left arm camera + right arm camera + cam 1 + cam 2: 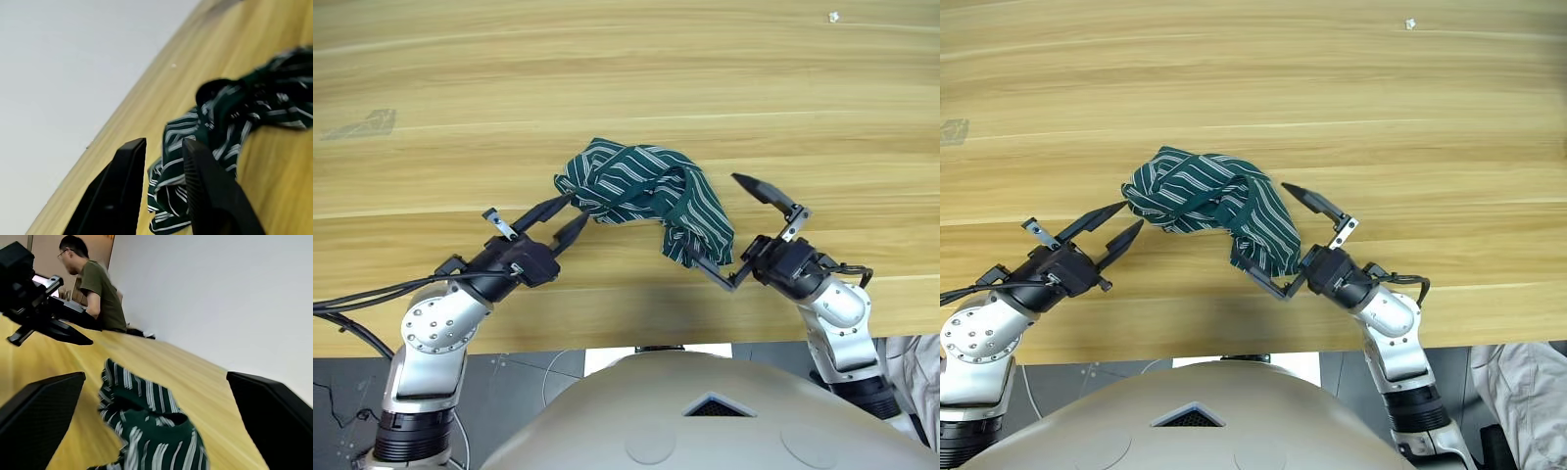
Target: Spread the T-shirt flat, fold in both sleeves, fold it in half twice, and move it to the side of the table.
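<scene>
A green T-shirt with white stripes (646, 191) lies crumpled in a heap near the middle of the wooden table (626, 78). My left gripper (576, 210) is at the heap's left edge, well above the table. It is open by a narrow gap, and its fingertips (134, 149) hover above the cloth (230, 122). My right gripper (715, 217) is wide open at the heap's near right end. One finger (762, 189) points past the far side, the other hovers above the near right corner of the cloth (146, 431). Neither gripper pinches the fabric.
A small white scrap (833, 16) lies at the far right of the table. A faint grey mark (364, 124) shows at the far left. Black cables (352, 304) trail off my left arm at the near edge. Bare wood surrounds the shirt.
</scene>
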You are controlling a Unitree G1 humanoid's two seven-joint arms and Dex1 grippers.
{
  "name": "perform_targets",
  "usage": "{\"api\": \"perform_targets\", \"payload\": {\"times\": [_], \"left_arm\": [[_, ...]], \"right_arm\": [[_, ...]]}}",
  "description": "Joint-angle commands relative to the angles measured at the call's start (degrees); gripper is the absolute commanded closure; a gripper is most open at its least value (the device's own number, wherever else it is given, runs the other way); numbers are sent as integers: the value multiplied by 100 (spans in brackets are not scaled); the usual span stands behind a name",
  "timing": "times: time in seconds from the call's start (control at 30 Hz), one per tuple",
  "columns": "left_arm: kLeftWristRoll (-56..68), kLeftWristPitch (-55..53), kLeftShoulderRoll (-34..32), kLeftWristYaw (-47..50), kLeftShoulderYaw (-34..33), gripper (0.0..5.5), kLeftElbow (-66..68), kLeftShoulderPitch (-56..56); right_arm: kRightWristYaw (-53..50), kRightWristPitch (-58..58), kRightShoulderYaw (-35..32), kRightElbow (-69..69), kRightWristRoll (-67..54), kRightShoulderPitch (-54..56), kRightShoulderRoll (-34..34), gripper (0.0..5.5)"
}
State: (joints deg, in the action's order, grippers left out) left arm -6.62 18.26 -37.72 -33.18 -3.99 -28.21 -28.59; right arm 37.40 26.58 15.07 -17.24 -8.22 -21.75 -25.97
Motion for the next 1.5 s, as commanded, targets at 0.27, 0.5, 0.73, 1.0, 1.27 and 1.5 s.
{"api": "perform_targets", "payload": {"times": [0.27,0.5,0.73,1.0,1.27,1.5], "left_arm": [[-924,-454,-248,-158,446,323,388,922],[-1432,-387,-342,-21,491,292,491,996],[-2265,-142,-324,326,721,292,643,1134],[-2603,-90,-277,478,913,287,802,1383],[-2583,-52,-220,669,904,287,1001,1601],[-2591,4,-254,707,1001,357,1160,1734]], "right_arm": [[-318,-569,291,256,1332,129,-122,10],[-590,-506,302,356,1474,213,4,10],[-720,-538,258,249,1389,205,49,10],[-897,-701,204,338,1388,229,153,26],[-963,-860,200,400,1408,278,233,158],[-1056,-1045,220,627,1500,369,314,279]]}}
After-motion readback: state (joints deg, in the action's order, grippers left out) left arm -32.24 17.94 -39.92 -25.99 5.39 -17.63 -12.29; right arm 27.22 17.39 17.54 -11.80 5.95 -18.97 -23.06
